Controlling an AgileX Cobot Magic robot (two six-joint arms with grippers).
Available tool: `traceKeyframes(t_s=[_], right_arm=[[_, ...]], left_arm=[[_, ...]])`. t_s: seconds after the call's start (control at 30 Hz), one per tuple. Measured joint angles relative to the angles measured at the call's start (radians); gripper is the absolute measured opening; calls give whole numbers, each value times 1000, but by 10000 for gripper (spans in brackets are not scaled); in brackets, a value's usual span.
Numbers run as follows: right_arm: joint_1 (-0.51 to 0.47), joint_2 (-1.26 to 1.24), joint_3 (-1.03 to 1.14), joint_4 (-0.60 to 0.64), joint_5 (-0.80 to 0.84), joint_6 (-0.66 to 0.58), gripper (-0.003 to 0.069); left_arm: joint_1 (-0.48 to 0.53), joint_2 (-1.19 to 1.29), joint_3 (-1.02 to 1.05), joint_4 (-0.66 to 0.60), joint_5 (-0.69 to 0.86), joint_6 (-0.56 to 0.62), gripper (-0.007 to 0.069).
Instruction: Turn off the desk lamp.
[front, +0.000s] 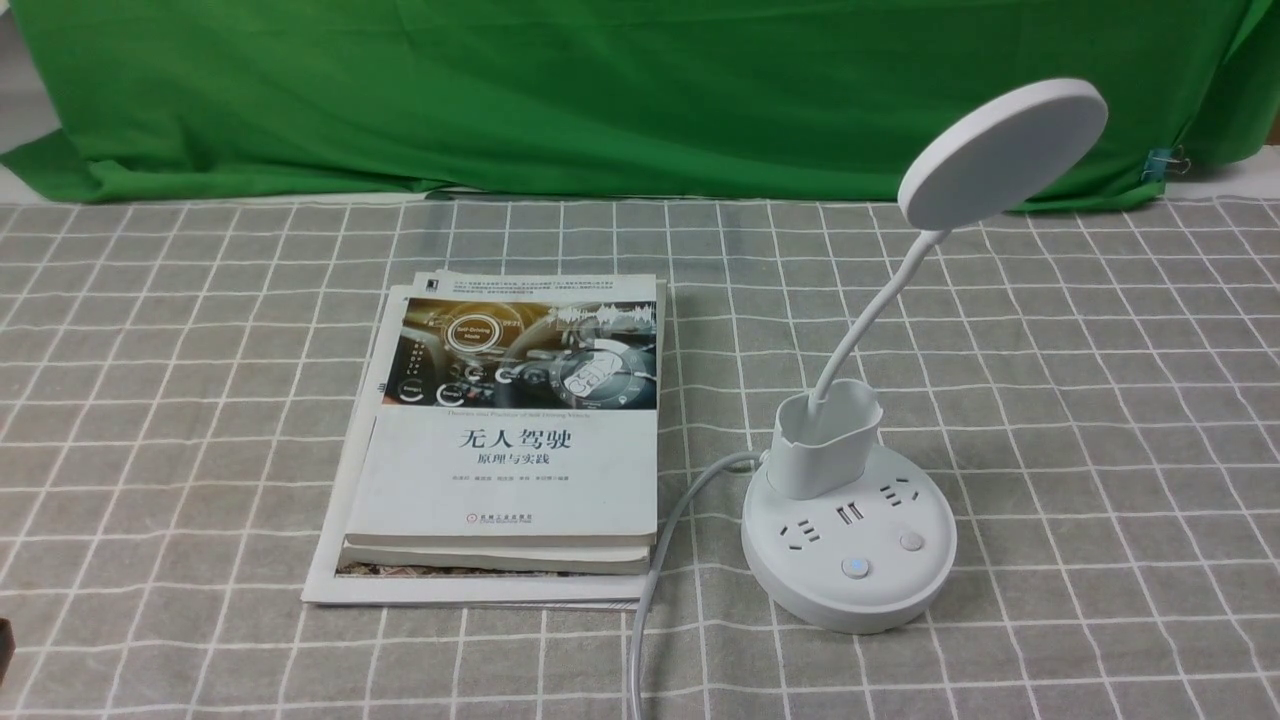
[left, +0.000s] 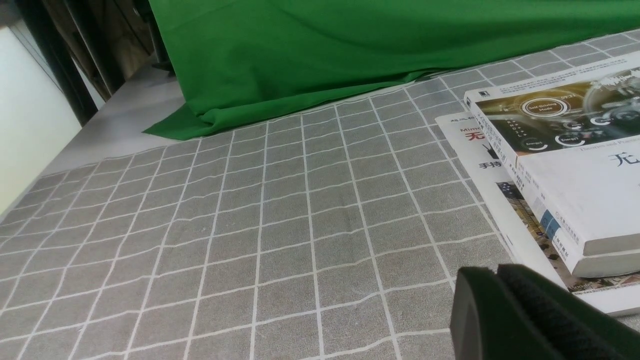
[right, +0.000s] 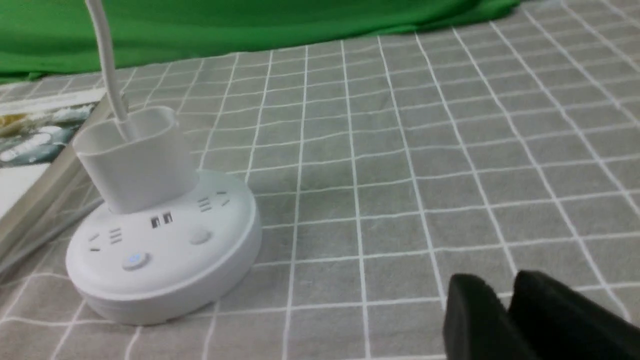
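The white desk lamp stands at the right of the checked cloth. Its flat disc head (front: 1000, 150) sits on a thin bent neck above a small cup holder (front: 825, 440) and a round base (front: 850, 590). The base carries sockets and two round buttons; one button (front: 853, 568) glows faint blue. In the right wrist view the base (right: 165, 280) lies some way from my right gripper (right: 502, 282), whose dark fingers stand close together, holding nothing. My left gripper (left: 495, 270) is shut and empty over bare cloth beside the books.
A stack of books (front: 510, 440) lies left of the lamp. The lamp's grey cord (front: 660, 560) runs between them toward the table's front edge. A green cloth (front: 600, 90) hangs along the back, with a clip (front: 1165, 160) at its right.
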Motion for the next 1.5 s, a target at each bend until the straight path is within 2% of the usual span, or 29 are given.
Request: traceKeyframes(t_s=[0.1, 0.33, 1.5], right_arm=[[0, 0, 0, 0, -15, -10, 137], [0, 10, 0, 0, -23, -18, 30], [0, 11, 0, 0, -27, -19, 35]], left_arm=[[0, 0, 0, -1, 0, 0, 19], [0, 0, 0, -2, 0, 0, 19], [0, 0, 0, -1, 0, 0, 19]])
